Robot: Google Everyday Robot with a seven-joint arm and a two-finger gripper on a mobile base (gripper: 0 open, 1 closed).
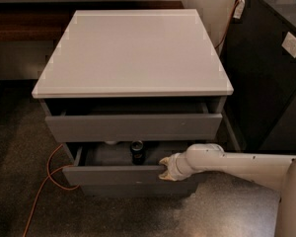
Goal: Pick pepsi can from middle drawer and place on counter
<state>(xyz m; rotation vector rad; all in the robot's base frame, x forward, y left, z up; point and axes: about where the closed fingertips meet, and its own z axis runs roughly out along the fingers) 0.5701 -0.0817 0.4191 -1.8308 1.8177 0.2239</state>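
Pepsi can (137,151) upright in middle drawer (113,174), just left of hand (165,169). Hand at drawer front rim; partly open, not gripping; cannot tell whether fingers are moving. Risks: can toppling from drawer jolt; cramped reach under top drawer (133,126) overhang.

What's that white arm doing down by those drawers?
A robot arm reaches in from the right, and its gripper sits at the front edge of the middle drawer, which is pulled open. A pepsi can stands upright inside that drawer, close to the gripper and not yet picked up. The job is to lift it out onto the counter above. The top drawer is open a little too.
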